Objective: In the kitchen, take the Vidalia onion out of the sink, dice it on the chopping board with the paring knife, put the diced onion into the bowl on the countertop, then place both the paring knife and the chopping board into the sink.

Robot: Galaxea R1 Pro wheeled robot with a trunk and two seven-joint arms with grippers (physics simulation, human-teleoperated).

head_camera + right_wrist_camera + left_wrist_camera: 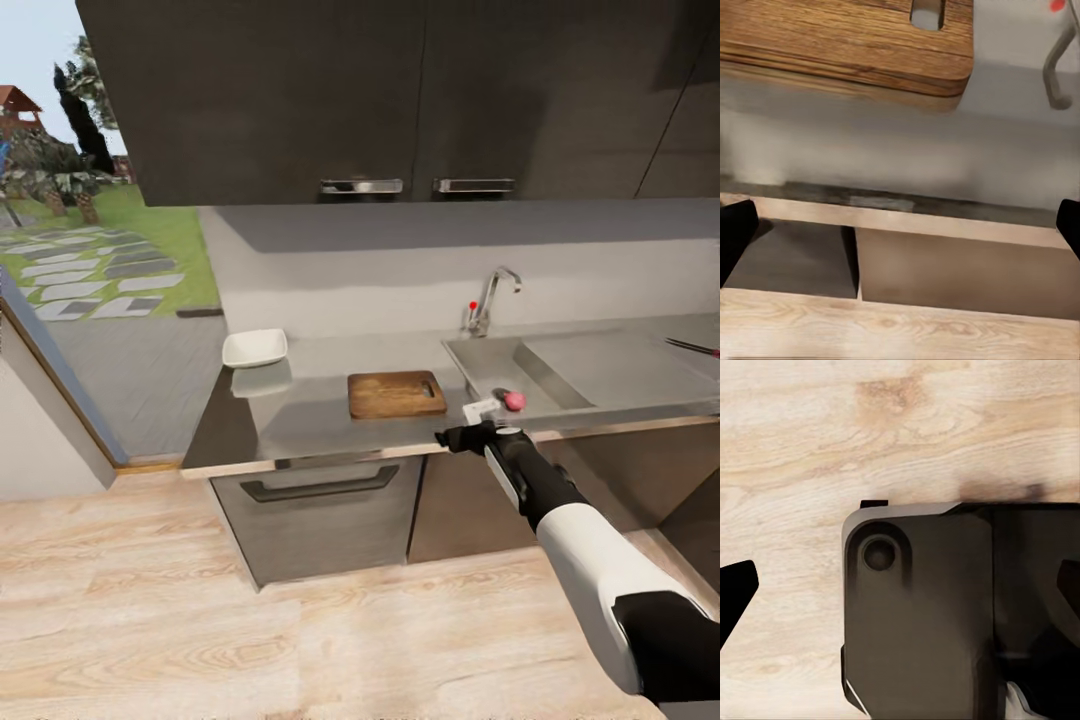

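1. One arm is showing in the head view, the right one, reaching toward the front edge of the countertop point(300, 420). Its gripper point(462, 438) is hovering just before that edge, with the onion point(514, 401) lying a little beyond it, small, round and pink-red, in the near left corner of the sink point(600, 375). From here I cannot tell how the jaws are standing. The chopping board point(396, 394), brown wood with its slot handle toward the sink, is lying flat just beside the sink's left rim. The white bowl point(254, 347) is sitting well apart at the counter's far left corner. The knife point(693, 348) is resting at the sink's far right. The tap point(492, 296) is rising behind the basin.

2. In the left wrist view, the left gripper's fingertips point(736, 594) are standing spread apart, holding nothing, over pale wooden floor point(832, 427) and a dark robot part point(945, 607).

3. In the right wrist view, the right fingertips point(735, 232) are standing wide apart, empty, facing the counter edge, with the chopping board's corner beyond.
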